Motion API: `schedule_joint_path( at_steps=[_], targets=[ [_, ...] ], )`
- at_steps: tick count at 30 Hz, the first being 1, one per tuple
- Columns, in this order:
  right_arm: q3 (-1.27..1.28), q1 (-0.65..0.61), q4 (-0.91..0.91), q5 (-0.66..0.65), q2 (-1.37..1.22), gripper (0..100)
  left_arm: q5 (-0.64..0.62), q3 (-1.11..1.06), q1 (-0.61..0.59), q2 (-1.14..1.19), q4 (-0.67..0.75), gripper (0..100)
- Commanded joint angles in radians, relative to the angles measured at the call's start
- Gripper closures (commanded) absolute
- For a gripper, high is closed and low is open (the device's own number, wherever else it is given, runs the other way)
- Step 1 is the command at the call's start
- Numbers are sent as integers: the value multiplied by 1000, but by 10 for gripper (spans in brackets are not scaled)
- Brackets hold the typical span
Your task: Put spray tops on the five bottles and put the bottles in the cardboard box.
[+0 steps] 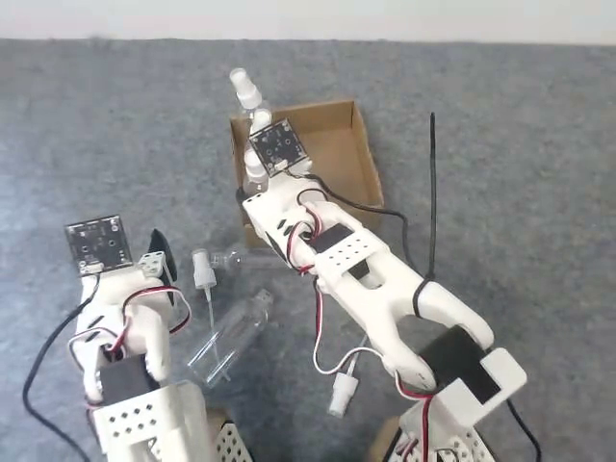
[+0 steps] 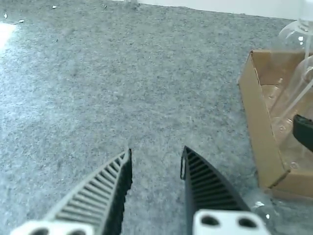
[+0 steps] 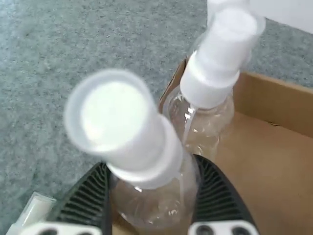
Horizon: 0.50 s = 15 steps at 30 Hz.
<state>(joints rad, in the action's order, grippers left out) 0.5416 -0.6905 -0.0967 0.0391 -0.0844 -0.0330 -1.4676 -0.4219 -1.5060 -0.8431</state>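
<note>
The cardboard box (image 1: pixel 337 154) lies at the far middle of the carpet. My right gripper (image 3: pixel 151 196) is at its near left corner, shut on a clear bottle (image 3: pixel 146 196) with a white spray top (image 3: pixel 122 132). Two more topped bottles (image 1: pixel 246 91) (image 1: pixel 260 120) stand in the far left corner; one (image 3: pixel 210 73) is just beyond the held one. My left gripper (image 2: pixel 155 164) hangs open over bare carpet, left of the box (image 2: pixel 264 132). A topless bottle (image 1: pixel 231 332) lies on the carpet between the arms, with a spray top (image 1: pixel 203 269) and another clear bottle (image 1: pixel 233 258) beside it.
A loose spray top (image 1: pixel 343 393) lies near the right arm's base, under its white cable. A black cable (image 1: pixel 431 192) runs right of the box. Grey carpet stretches free to the left and far right.
</note>
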Motion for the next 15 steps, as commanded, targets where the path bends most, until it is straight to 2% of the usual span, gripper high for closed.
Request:
schedule_joint_path(
  at_steps=[1,7,15],
  targets=[
    [-66,10,18,11,22,945,-8,12,-6,-14,29,848],
    [-61,4,15,11,15,795,-8,12,-6,-14,29,848],
    [-78,2,-51,11,25,725,-8,12,-6,-14,29,848]
  ],
)
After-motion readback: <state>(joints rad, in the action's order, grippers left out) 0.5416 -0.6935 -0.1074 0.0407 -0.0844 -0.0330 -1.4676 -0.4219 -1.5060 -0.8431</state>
